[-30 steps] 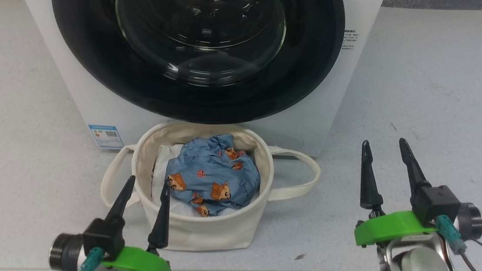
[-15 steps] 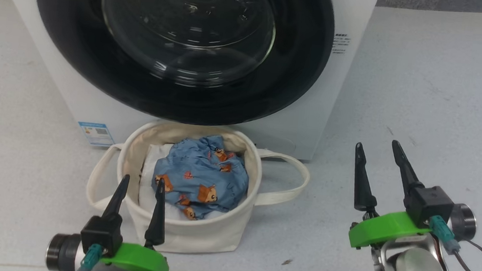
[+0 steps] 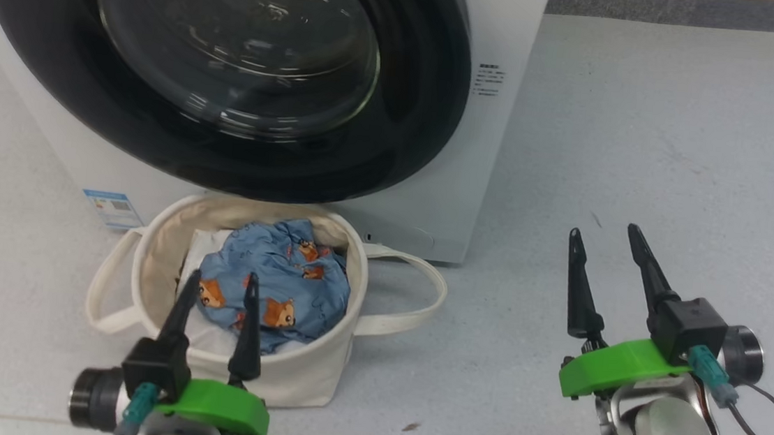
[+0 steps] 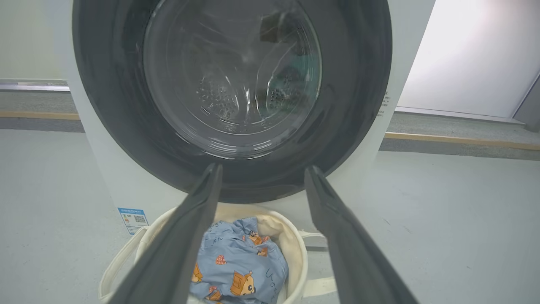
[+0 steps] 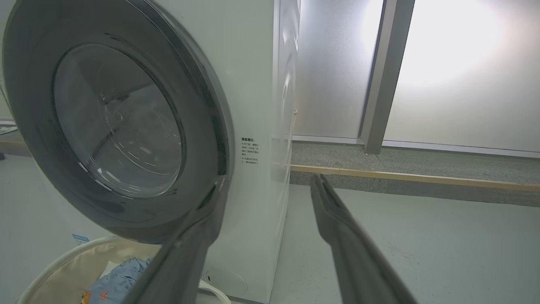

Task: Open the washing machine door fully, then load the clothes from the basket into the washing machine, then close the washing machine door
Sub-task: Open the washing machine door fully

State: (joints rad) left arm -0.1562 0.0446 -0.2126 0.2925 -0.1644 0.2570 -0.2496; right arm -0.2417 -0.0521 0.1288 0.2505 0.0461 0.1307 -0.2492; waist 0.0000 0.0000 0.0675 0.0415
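The white washing machine [image 3: 498, 150] stands ahead, and its round black-rimmed washing machine door [image 3: 232, 71] lies flush against the front. On the floor before it is the cream basket [image 3: 303, 371], holding the light-blue bear-print clothes [image 3: 283, 278]. My left gripper [image 3: 223, 275] is open at the basket's near side, its tips overlapping the clothes in the head view. In the left wrist view the left gripper [image 4: 263, 167] points at the door [image 4: 232, 84], above the clothes [image 4: 240, 270]. My right gripper [image 3: 603, 229] is open over bare floor to the machine's right. In the right wrist view the right gripper [image 5: 270, 178] frames the machine's right front corner [image 5: 253, 84].
A white bundle [image 3: 198, 250] lies under the clothes at the basket's left. One loop handle [image 3: 414, 304] sticks out to the right along the floor. A blue label [image 3: 111, 207] marks the machine's lower left. Grey floor [image 3: 679, 166] stretches right; a raised kerb [image 5: 400, 179] and frosted panels [image 5: 460, 71] stand behind.
The head camera has swung, so the machine and basket sit further left in the picture. Both grippers stay open. The left fingertips now overlap the clothes instead of the basket's left rim.
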